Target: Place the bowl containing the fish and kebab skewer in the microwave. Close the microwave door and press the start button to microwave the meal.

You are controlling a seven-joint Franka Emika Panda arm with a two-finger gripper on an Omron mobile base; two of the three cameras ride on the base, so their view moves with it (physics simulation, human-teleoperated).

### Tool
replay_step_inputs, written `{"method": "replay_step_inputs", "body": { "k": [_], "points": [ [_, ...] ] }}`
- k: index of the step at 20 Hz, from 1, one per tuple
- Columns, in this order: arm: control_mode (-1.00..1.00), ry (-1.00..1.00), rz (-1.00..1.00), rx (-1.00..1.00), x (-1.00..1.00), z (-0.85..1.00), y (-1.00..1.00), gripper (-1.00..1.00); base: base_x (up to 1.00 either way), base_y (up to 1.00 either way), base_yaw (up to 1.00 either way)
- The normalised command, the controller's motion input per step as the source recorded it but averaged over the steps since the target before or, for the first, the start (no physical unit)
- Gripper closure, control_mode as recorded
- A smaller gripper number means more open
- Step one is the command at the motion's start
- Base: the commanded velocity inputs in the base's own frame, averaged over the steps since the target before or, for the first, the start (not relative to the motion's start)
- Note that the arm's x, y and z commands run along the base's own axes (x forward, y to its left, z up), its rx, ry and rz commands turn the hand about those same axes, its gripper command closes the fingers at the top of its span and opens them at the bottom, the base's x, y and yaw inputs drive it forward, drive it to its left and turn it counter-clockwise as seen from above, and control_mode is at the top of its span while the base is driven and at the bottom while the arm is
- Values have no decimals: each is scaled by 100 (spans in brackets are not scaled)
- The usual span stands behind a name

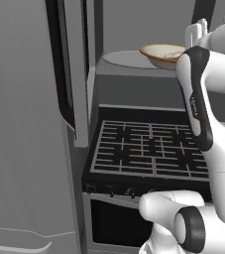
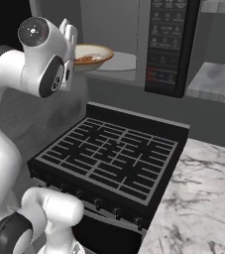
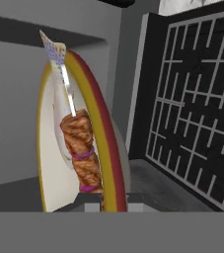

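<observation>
Inside, one bowl [image 2: 90, 55], one fish [image 3: 60, 74], one kebab skewer [image 3: 81, 148]

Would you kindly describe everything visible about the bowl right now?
The bowl is wide, shallow and round, cream inside with a tan-yellow rim and a reddish band beneath it. It sits level at the front edge of the pale turntable, partly over it, inside the open microwave above the stove. It holds the kebab skewer and the fish. The gripper is at its rim.

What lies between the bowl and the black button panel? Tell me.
In the right base view, bare pale turntable and grey cavity lie between the bowl and the button panel.
</observation>
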Motion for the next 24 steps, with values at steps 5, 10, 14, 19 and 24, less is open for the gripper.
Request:
{"method": "replay_step_inputs", "body": {
  "k": [5, 10, 14, 19, 24],
  "points": [
    [-100, 0, 0, 0, 48, -2, 0, 100, 0, 0, 0],
    [-100, 4, 0, 0, 50, -1, 0, 100, 0, 0, 0],
    [-100, 6, 0, -3, 47, -10, 0, 100, 0, 0, 0],
    [-100, 4, 0, 0, 44, -11, 0, 100, 0, 0, 0],
    [-100, 0, 0, 0, 44, -9, 0, 100, 0, 0, 0]
  ]
}}
